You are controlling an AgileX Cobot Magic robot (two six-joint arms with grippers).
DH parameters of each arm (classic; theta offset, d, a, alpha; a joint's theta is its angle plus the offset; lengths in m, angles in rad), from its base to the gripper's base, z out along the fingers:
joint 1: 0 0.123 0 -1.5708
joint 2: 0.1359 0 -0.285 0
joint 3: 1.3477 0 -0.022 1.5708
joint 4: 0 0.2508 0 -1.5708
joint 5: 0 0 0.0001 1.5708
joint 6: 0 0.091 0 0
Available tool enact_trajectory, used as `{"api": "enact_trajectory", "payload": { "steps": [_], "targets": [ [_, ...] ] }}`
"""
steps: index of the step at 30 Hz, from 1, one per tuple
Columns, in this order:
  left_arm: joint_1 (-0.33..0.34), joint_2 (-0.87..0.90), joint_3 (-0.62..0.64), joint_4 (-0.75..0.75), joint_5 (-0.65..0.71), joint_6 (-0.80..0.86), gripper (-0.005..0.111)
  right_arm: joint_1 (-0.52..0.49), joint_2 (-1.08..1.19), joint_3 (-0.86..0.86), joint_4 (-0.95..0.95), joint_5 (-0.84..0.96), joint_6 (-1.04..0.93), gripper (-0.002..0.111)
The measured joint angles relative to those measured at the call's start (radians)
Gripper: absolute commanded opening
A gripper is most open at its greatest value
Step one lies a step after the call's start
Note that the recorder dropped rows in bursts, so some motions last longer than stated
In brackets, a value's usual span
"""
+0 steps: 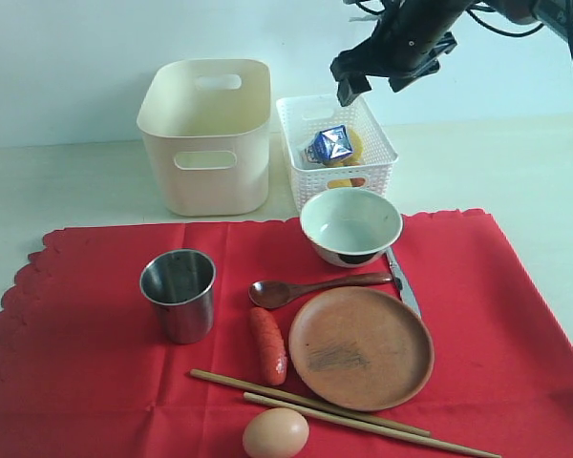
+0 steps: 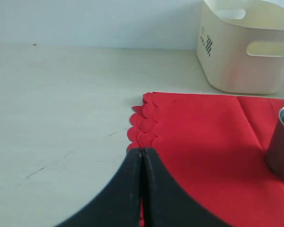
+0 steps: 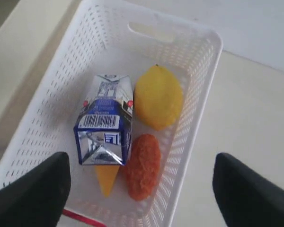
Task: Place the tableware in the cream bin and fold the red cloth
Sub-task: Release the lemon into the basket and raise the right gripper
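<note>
The red cloth [image 1: 95, 382] lies flat on the table. On it stand the steel cup [image 1: 179, 294], the white bowl [image 1: 350, 225] and the brown plate [image 1: 361, 347]. The wooden spoon [image 1: 306, 288], the knife [image 1: 402, 283] and the chopsticks [image 1: 325, 405] lie on it too. The cream bin [image 1: 207, 135] stands behind the cloth and looks empty. My right gripper [image 1: 372, 88] hangs open above the white lattice basket, holding nothing [image 3: 142, 165]. My left gripper [image 2: 142, 153] is shut over the cloth's scalloped edge [image 2: 146, 118], with the cup [image 2: 281, 146] and the bin [image 2: 246, 47] beyond; the exterior view does not show it.
The white lattice basket [image 1: 336, 153] beside the bin holds a blue-white carton [image 3: 105, 120], a lemon [image 3: 158, 97], an orange breaded piece [image 3: 142, 165] and a yellow wedge [image 3: 106, 179]. A sausage [image 1: 267, 345] and an egg [image 1: 275, 434] lie on the cloth near the chopsticks.
</note>
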Motion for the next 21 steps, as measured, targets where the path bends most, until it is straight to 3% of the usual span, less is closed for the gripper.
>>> {"api": "enact_trajectory", "payload": {
  "steps": [21],
  "targets": [
    [0.000,0.000,0.000,0.000,0.000,0.000,0.000,0.000,-0.010,0.000,0.131,0.135,-0.027,0.074]
  ]
}}
